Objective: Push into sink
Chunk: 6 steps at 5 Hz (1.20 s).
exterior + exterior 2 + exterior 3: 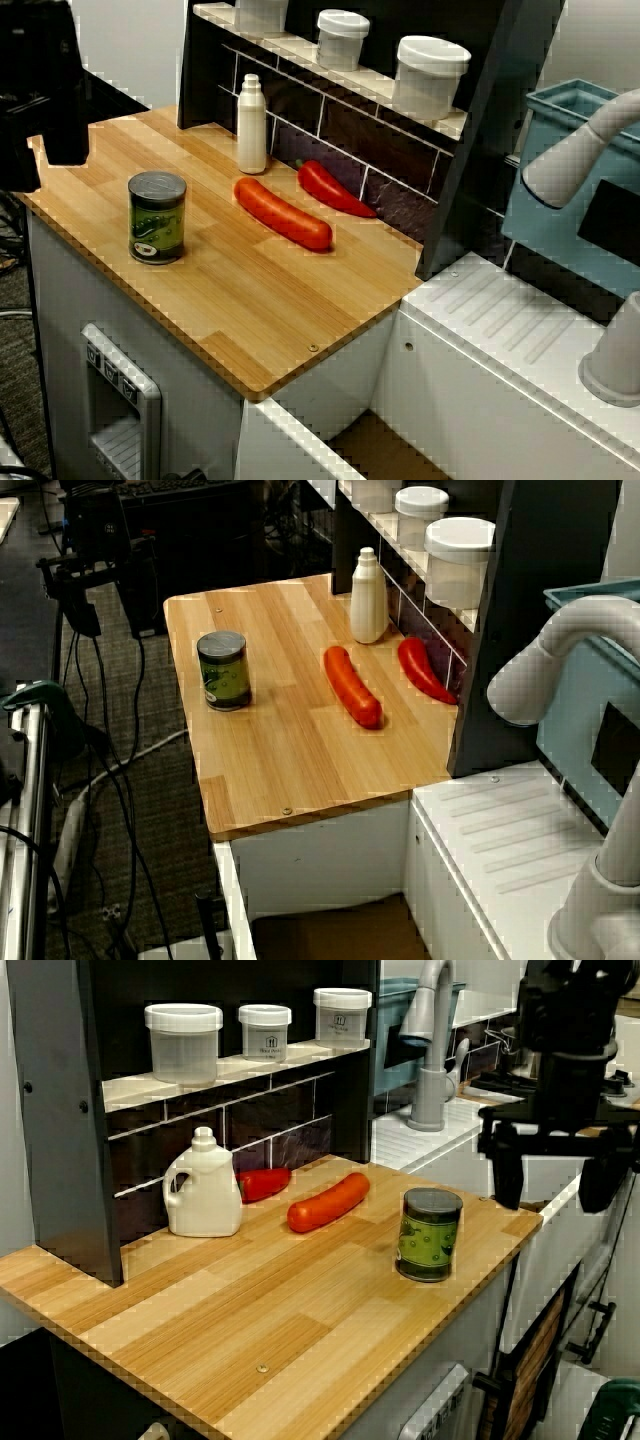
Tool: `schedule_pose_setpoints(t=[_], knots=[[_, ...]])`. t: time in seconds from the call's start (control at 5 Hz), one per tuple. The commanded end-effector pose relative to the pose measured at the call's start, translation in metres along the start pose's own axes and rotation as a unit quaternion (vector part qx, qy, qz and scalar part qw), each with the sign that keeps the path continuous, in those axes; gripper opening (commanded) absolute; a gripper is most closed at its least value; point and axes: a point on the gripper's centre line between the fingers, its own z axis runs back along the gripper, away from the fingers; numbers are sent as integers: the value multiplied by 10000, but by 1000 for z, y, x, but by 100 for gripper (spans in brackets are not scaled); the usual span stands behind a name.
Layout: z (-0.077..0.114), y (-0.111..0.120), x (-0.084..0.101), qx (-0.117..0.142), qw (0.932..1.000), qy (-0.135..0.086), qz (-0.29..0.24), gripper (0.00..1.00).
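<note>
Item: sink (330,930), recessed just below the counter (280,750) edge; I see only its tan floor and white wall. On the counter: green can (157,217) upright, orange sausage (283,213), red pepper (333,188), white bottle (251,125). Hand (555,1165) hangs off the counter near the can, fingers apart, empty.

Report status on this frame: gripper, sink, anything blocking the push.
Gripper open, hanging off the counter's edge beside the can, holding nothing. Sink beyond the counter's other end, only a corner visible. Orange sausage and red pepper lie toward the back wall.
</note>
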Motion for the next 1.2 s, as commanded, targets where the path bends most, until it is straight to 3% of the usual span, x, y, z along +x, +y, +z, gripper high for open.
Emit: schedule_pose_setpoints(t=[0.0,1.0], knots=[[-6,19,-6,74,9996,87,-261,100],[-32,73,-19,-22,9990,33,-452,100]])
